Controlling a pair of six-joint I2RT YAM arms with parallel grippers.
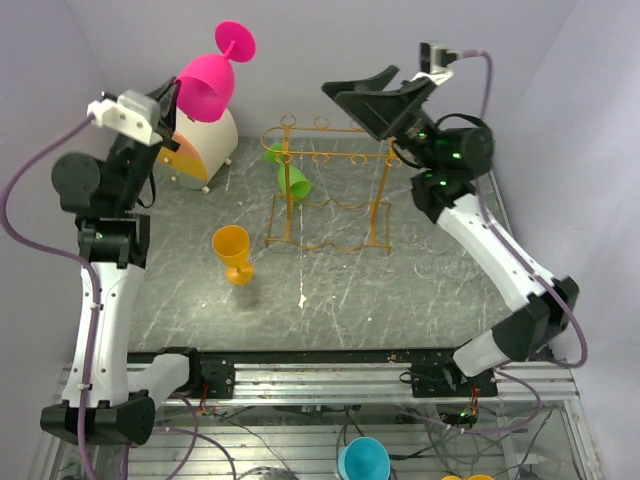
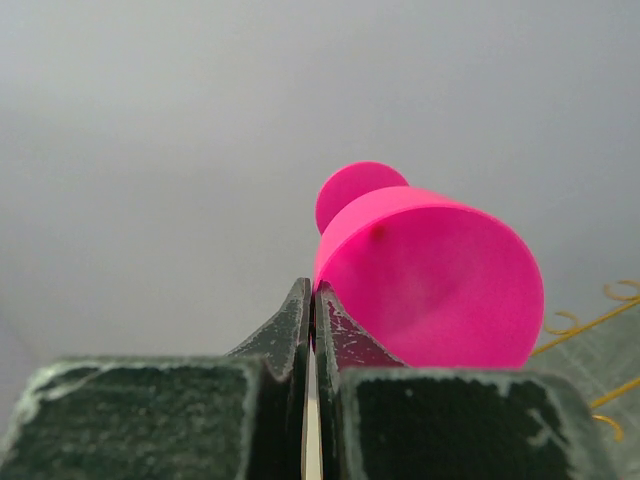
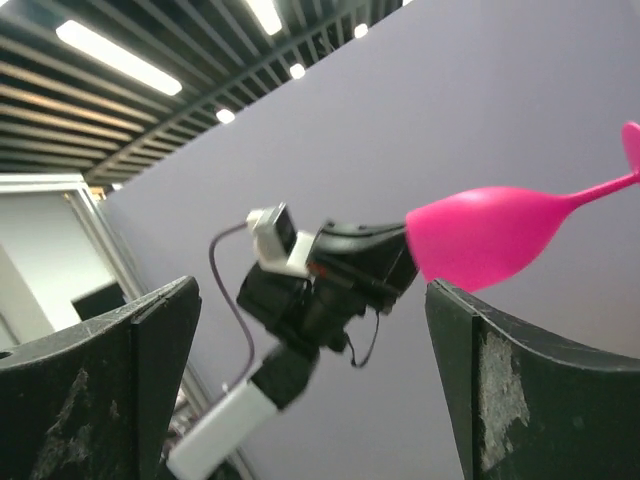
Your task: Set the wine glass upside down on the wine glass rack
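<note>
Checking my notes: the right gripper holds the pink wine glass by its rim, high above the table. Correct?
Not quite: the left gripper holds the pink wine glass by its rim, high above the table, as the left wrist view shows. The right gripper is open and empty.

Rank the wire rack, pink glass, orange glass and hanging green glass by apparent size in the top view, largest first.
1. wine glass rack
2. pink wine glass (held high, nearer the camera, so inflated)
3. orange glass
4. green glass
</note>
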